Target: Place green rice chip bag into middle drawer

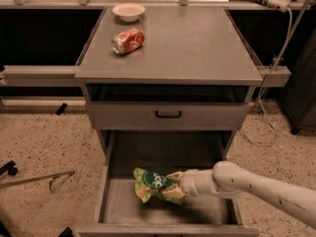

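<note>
The green rice chip bag [150, 183] is light green with a dark-green logo patch and sits low inside the open middle drawer [123, 209], a wide grey tray pulled out at the bottom of the cabinet. My gripper [173, 185] reaches in from the right on a white arm and is shut on the bag's right end. The bag hangs close above the drawer floor, left of centre; I cannot tell whether it touches the floor.
A red-orange soda can [128, 40] lies on its side on the grey cabinet top [197, 48], with a white bowl [128, 12] behind it. A closed drawer front with a black handle [168, 115] is above the open drawer. A cable [276, 68] hangs at the right.
</note>
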`<action>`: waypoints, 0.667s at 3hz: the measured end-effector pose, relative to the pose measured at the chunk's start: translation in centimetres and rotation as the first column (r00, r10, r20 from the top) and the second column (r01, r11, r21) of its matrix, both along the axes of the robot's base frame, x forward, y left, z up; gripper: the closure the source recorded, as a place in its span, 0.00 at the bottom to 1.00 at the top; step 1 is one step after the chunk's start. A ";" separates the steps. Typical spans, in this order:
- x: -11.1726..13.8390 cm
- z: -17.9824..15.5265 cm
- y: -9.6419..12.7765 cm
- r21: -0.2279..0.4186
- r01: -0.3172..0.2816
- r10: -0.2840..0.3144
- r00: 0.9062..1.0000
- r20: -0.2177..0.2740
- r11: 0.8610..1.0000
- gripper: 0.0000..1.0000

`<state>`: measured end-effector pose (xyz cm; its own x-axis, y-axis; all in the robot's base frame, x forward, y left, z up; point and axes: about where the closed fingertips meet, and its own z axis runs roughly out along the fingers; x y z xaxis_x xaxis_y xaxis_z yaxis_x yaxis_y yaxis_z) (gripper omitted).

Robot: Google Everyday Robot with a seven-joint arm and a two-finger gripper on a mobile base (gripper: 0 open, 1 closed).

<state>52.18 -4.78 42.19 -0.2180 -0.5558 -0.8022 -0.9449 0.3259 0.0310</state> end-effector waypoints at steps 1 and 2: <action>0.0 0.0 0.0 0.000 0.000 0.000 1.000 0.000 1.000 0.82; 0.0 0.0 0.0 0.000 0.000 0.000 1.000 0.000 1.000 0.58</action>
<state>52.17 -4.77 42.19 -0.2180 -0.5558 -0.8022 -0.9449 0.3258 0.0311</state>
